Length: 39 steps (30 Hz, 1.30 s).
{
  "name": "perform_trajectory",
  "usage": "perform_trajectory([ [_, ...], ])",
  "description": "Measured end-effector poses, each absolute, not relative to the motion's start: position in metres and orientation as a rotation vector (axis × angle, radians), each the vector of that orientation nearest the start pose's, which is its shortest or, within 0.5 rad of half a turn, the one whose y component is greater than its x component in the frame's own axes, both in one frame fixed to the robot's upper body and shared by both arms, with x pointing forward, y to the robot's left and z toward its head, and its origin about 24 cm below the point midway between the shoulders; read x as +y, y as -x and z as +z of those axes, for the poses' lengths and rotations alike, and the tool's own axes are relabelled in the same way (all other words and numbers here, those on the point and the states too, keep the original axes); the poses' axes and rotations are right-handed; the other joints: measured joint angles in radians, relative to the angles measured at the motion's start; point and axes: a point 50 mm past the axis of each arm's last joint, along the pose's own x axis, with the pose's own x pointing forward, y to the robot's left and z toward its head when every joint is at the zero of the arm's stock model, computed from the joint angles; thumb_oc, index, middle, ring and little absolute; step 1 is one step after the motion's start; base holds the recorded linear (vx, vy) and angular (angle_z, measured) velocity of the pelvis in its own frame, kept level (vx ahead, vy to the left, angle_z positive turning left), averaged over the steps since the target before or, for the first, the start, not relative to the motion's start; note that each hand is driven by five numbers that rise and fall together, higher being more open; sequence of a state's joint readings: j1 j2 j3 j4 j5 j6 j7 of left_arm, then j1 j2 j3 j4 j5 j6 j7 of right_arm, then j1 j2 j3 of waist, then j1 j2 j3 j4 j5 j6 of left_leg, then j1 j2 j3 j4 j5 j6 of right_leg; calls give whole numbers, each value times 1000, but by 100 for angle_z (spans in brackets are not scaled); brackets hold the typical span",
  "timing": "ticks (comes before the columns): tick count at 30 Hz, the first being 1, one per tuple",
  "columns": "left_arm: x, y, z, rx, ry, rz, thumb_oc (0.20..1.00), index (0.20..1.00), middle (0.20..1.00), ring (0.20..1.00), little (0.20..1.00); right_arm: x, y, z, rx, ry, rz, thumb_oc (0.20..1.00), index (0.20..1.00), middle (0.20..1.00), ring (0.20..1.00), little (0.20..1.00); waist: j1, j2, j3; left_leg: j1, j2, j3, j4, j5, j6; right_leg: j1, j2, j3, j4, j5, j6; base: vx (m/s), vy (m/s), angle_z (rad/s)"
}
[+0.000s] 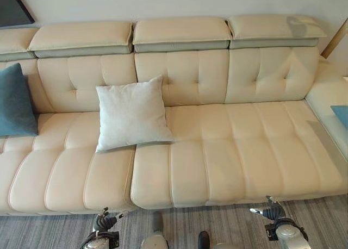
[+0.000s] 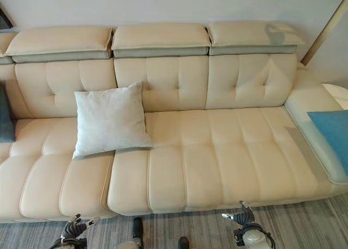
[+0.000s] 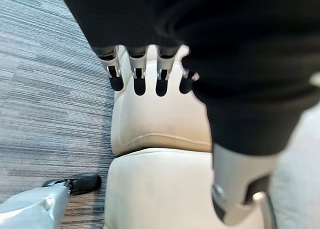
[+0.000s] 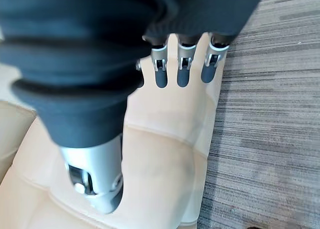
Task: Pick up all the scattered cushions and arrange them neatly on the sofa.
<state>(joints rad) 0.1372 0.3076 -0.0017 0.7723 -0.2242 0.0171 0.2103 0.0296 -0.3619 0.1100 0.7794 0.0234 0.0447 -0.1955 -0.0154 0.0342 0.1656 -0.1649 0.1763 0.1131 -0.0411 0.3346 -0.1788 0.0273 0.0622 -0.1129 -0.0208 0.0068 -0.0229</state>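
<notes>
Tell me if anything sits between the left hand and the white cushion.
Nothing visible does. The left hand hangs open by the sofa's front edge, and only bare seat lies between it and the white cushion leaning on the backrest.

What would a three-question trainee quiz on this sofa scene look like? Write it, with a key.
1. True or false: the pale grey square cushion lies flat on the grey striped carpet.
2. Multiple choice: the dark teal cushion rests at A) the left end of the cream leather sofa, B) its middle, C) the carpet.
3. Fill in: both the left hand and the right hand hang low in front of the sofa with fingers ____.

Key: 1 false, it leans against the sofa's backrest on the seat; 2 A; 3 open, holding nothing.
</notes>
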Motion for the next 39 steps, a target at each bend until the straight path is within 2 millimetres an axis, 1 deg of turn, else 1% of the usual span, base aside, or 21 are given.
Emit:
perform_trajectory([
  [1,270,-125,-120,898,-183,425,1000,1000,1000,1000,1000,-268,-166,-104,821,446,-239,1000,1000,1000,1000,1000,0,5,14,6,-2,-21,-7,30,-8,-4,-3,2,5,-3,-19,-320,-74,-6],
  [3,271,-124,-122,917,-184,428,1000,1000,1000,1000,1000,-267,-164,-105,825,445,-237,1000,1000,1000,1000,1000,-4,-2,25,12,-36,-24,38,-42,-25,-15,-30,3,0,16,-49,-289,-30,-28],
  [4,270,-123,-122,916,-184,426,1000,1000,1000,1000,1000,-262,-167,-105,817,456,-207,1000,1000,1000,1000,1000,0,-28,27,51,-120,-44,140,-199,65,-32,-81,39,7,35,-46,-178,27,-42],
  [6,269,-126,-121,906,-177,422,1000,1000,1000,1000,1000,-262,-166,-105,819,462,-202,1000,1000,1000,1000,1000,-15,-14,31,119,-152,-56,100,-246,99,-36,-85,48,-3,44,-10,-58,24,-24],
  [9,262,-141,-114,843,-160,395,1000,1000,1000,1000,1000,-260,-165,-107,826,454,-190,1000,1000,1000,1000,1000,-16,7,41,171,-131,-117,7,-297,140,-50,-50,72,-18,65,21,-55,95,-20],
  [13,252,-144,-115,843,-163,345,1000,1000,1000,1000,1000,-259,-160,-109,842,448,-192,1000,1000,1000,1000,1000,-12,-10,37,190,-157,-97,-41,-276,157,-50,-76,79,-42,100,52,-57,125,-19],
  [18,253,-139,-116,859,-189,331,1000,1000,1000,1000,1000,-256,-156,-112,854,435,-189,1000,1000,1000,1000,1000,-28,-2,30,204,-171,-49,-43,-284,172,-49,-93,116,-57,122,82,-64,135,-26],
  [21,247,-142,-117,865,-245,256,1000,1000,1000,1000,1000,-247,-161,-112,835,394,-196,1000,1000,1000,1000,1000,-45,-12,24,207,-181,46,-40,-288,181,-102,-79,220,-35,181,90,-101,148,-106],
  [22,246,-141,-118,868,-249,246,1000,1000,1000,1000,1000,-241,-174,-107,793,375,-191,1000,1000,1000,1000,1000,-47,-15,25,205,-173,113,-43,-299,193,-128,-68,250,-34,210,122,-71,30,-188],
  [23,247,-144,-117,864,-250,248,1000,1000,1000,1000,1000,-236,-181,-106,779,357,-192,1000,1000,1000,1000,1000,-56,-32,27,206,-162,198,-45,-307,204,-153,-64,240,-62,250,150,-86,15,-223],
  [24,248,-149,-115,853,-254,246,1000,1000,1000,1000,1000,-232,-185,-105,772,348,-193,1000,1000,1000,1000,1000,-64,-42,34,206,-153,291,-35,-308,208,-174,-77,140,-62,171,126,-45,-8,-203],
  [26,247,-155,-114,840,-282,231,1000,1000,1000,1000,1000,-230,-188,-106,777,349,-190,1000,1000,1000,1000,1000,-47,-7,46,233,-86,434,-39,-314,210,-218,-102,-181,34,59,56,-10,-37,-229],
  [27,247,-156,-113,837,-286,227,1000,1000,1000,1000,1000,-235,-180,-108,796,358,-200,1000,1000,1000,1000,1000,-71,-10,39,256,-72,484,-35,-337,195,-218,-127,-236,87,32,73,32,-52,-214],
  [28,248,-153,-115,846,-289,229,1000,1000,1000,1000,1000,-235,-179,-109,803,356,-203,1000,1000,1000,1000,1000,-63,-13,41,274,-58,552,-30,-318,173,-208,-159,-304,117,2,66,78,-63,-208],
  [29,251,-145,-118,873,-319,225,1000,1000,1000,1000,1000,-237,-170,-114,830,362,-204,1000,1000,1000,1000,1000,-51,-23,25,297,-56,617,-34,-360,161,-206,-183,-360,157,-30,59,133,-123,-171],
  [30,254,-138,-121,905,-330,228,1000,1000,1000,1000,1000,-238,-170,-113,830,364,-207,1000,1000,1000,1000,1000,-53,-39,16,302,-60,634,-29,-363,156,-188,-202,-371,154,-37,60,153,-174,-200],
  [31,252,-141,-122,912,-330,222,1000,1000,1000,1000,1000,-243,-163,-116,857,372,-218,1000,1000,1000,1000,1000,-64,-53,9,326,-63,677,-19,-380,109,-195,-188,-401,145,-16,27,144,-172,-133],
  [33,250,-139,-125,935,-331,213,1000,1000,1000,1000,1000,-249,-161,-116,864,388,-228,1000,1000,1000,1000,1000,-62,-39,-1,327,-69,606,-28,-388,108,-200,-168,-410,116,43,-8,152,-204,-165],
  [35,246,-151,-122,909,-326,208,1000,1000,1000,1000,1000,-260,-155,-115,880,415,-252,1000,1000,1000,1000,1000,-92,-5,-7,317,-56,570,-34,-389,107,-196,-134,-431,85,54,1,243,-297,-96],
  [37,239,-170,-117,865,-325,193,1000,1000,1000,1000,1000,-271,-135,-120,947,429,-282,1000,1000,1000,1000,1000,-121,19,-11,329,-42,524,-16,-378,104,-170,-95,-425,64,48,-7,231,-272,-21],
  [39,238,-176,-115,851,-340,184,1000,1000,1000,1000,1000,-273,-131,-122,965,401,-311,1000,1000,1000,1000,1000,-124,15,-14,325,-17,526,48,-386,97,-151,-84,-394,56,37,-7,263,-358,-32],
])
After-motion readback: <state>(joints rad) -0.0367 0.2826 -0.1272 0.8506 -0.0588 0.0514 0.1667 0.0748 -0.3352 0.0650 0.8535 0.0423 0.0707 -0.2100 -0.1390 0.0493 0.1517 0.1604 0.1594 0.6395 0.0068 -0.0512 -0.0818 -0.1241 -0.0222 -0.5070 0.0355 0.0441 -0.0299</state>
